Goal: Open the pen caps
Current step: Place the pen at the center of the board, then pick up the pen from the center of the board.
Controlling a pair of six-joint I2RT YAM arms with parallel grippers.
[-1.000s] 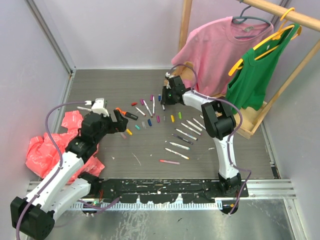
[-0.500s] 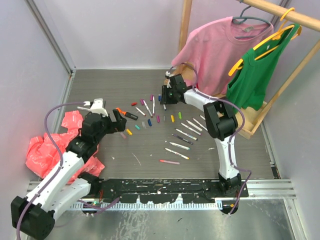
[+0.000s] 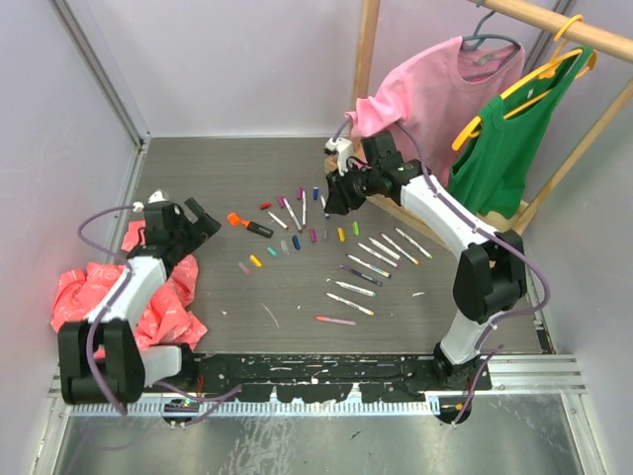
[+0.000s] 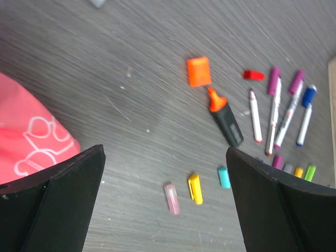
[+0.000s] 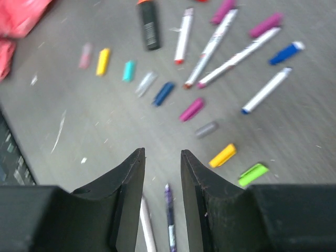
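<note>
Loose pen caps lie in a row on the grey table: pink point(image 4: 171, 198), yellow point(image 4: 195, 188) and teal point(image 4: 224, 177) near the left, magenta point(image 5: 191, 109), grey point(image 5: 206, 129), yellow point(image 5: 222, 155) and green point(image 5: 252, 174) further right. White-barrelled pens point(image 3: 371, 259) lie fanned out, uncapped. An orange-black marker point(image 4: 224, 116) lies beside its orange cap point(image 4: 199, 71). My left gripper point(image 4: 165, 152) point(image 3: 203, 220) stands wide open and empty, left of the caps. My right gripper point(image 5: 163, 153) point(image 3: 332, 203) hovers over the pens with a narrow gap, holding nothing; a purple pen point(image 5: 169, 215) shows below it.
A crumpled red plastic bag point(image 3: 99, 287) lies under the left arm. A wooden clothes rack point(image 3: 619, 100) with a pink shirt point(image 3: 435, 89) and a green top point(image 3: 504, 148) stands at the back right, close behind the right arm.
My left arm has drawn back to the left, away from the caps, with its jaws fully open. My right arm has risen and swung; its gripper still hangs over the pens.
</note>
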